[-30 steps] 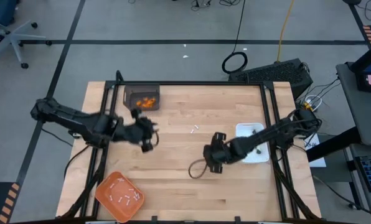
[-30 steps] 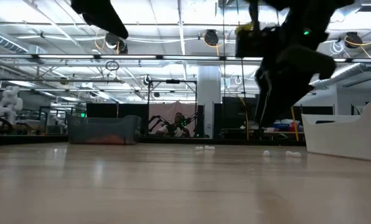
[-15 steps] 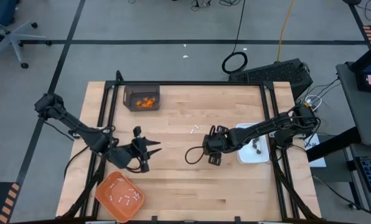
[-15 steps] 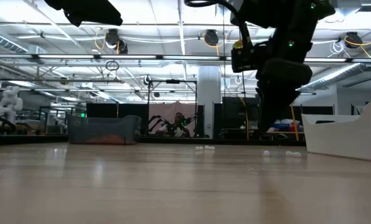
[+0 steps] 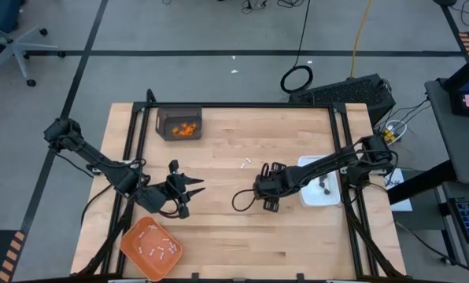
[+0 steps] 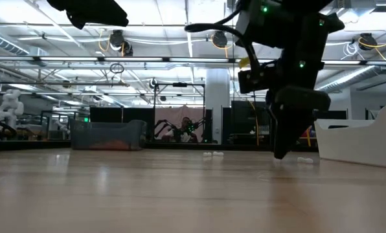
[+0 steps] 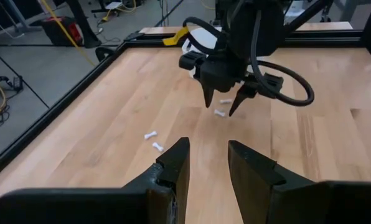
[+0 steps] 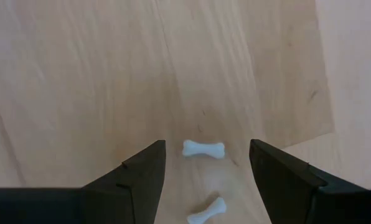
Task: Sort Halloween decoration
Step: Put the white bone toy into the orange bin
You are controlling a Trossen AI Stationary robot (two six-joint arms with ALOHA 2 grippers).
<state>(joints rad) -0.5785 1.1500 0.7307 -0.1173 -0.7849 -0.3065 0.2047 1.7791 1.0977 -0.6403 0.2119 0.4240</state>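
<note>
My right gripper [image 8: 207, 163] stands open, pointing down, just above the table near the white dish [image 5: 324, 193]. Two small white sticks lie on the wood below it: one [image 8: 203, 148] between its fingertips, untouched, the other [image 8: 208, 211] closer to the wrist. My left gripper [image 7: 208, 149] hangs open and empty above the table's left half, pointing toward the right gripper [image 7: 221, 107]. Two more white sticks [image 7: 153, 140] lie on the wood between them. Orange bits [image 5: 187, 129] sit in the dark bin [image 5: 165, 119].
An orange tray [image 5: 132, 240] with several white sticks lies at the near left corner. The white dish holds a few dark bits [image 5: 319, 185]. A loop of black cable [image 5: 241, 200] hangs beside my right gripper. Bare wood stretches across the table's middle.
My left gripper has swung from beside the dark bin toward the table's near edge, sinking a little and turning, then kept still. My right gripper has come down toward the white sticks and shifted slightly toward the far edge. Both stayed open.
</note>
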